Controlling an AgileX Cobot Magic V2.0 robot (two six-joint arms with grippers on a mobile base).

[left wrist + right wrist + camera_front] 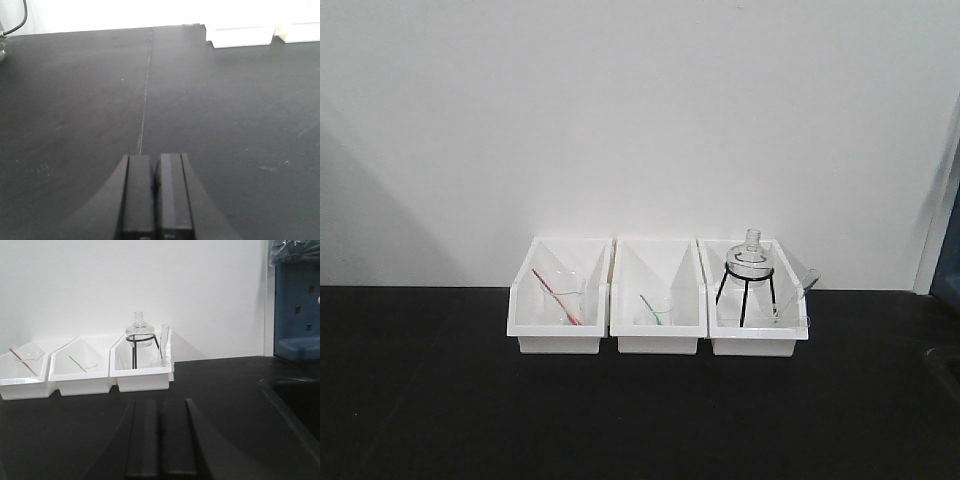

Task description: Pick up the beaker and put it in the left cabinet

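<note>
My left gripper (156,197) and right gripper (161,440) are both closed. The beaker (568,296), seemingly upright in the leftmost bin (555,342), lies ahead, nearer my left.

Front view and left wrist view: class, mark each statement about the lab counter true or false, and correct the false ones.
1. The left bin, middle bin and right bin stand in a row on the black counter. True.
2. The flask on its black tripod stands in the left bin. False: it stands in the right bin.
3. The beaker in the left bin holds a red rod. True.
4. The left hand grips a beaker. False: it is shut on nothing, over bare counter.
5. The middle bin is empty. False: it holds a small beaker with a green rod.
</note>
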